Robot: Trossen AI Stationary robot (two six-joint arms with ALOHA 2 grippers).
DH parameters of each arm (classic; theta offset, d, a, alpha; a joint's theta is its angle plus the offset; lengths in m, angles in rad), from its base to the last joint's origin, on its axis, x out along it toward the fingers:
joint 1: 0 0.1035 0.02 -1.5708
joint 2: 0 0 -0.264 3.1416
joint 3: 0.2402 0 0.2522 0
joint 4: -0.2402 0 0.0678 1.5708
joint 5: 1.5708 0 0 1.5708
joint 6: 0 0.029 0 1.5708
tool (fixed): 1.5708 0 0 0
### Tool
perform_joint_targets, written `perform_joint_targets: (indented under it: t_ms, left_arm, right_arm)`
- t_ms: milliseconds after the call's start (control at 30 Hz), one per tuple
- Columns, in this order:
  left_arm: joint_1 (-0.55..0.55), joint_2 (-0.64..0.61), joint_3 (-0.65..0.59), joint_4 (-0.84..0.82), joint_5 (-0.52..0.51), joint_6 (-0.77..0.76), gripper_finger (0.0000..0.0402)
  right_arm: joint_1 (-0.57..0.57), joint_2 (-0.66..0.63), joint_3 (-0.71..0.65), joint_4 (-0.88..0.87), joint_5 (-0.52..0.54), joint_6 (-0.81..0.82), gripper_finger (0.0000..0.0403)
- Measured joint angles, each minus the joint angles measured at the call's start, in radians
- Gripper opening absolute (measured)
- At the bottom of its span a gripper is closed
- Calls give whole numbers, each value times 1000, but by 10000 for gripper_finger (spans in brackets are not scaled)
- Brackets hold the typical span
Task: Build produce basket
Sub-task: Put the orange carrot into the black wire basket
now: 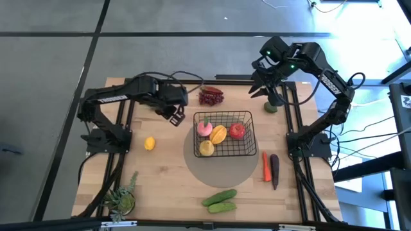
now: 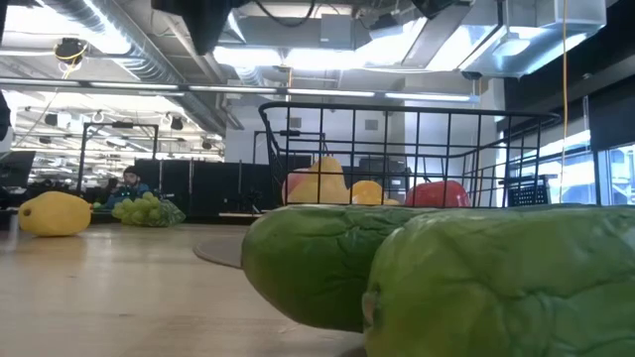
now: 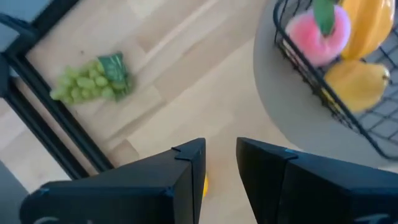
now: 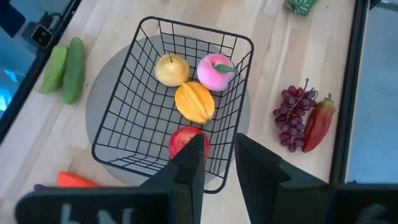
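On a pale wood table (image 1: 167,179), we see the basket (image 1: 224,133) on a grey mat, holding fruit. Both tools hover slightly open, empty. Behind: an office.

Two black jointed arms stand at the left and right of the frame. The left arm (image 1: 122,96) carries white lettering along its upper link and a looping black cable. The right arm (image 1: 321,77) shows white lettering too, with small green lights at upper right. Fingers (image 3: 186,180) are flat black blades.
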Motion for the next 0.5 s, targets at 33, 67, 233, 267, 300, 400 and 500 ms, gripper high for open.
perform_joint_targets:
  t_ms: [33,67,233,267,300,400,500]
  left_arm:
    - [2,-5,-8,-2,15,-3,80]
    - [5,-9,-18,-3,26,-9,80]
    - [8,-50,-101,-6,32,-21,80]
    - [9,-60,-122,-3,30,-21,80]
    - [9,-74,-147,2,28,-20,80]
    - [15,-113,-198,27,-7,-18,80]
    - [42,-149,-260,31,-10,-21,80]
  right_arm:
    - [0,0,0,0,0,8,83]
    - [0,-3,0,0,1,25,83]
    - [-19,-33,0,0,2,78,83]
    - [-26,-41,0,0,2,83,83]
    - [-31,-48,0,0,2,96,83]
    - [-46,-72,0,0,2,133,83]
    - [-47,-86,0,0,2,178,83]
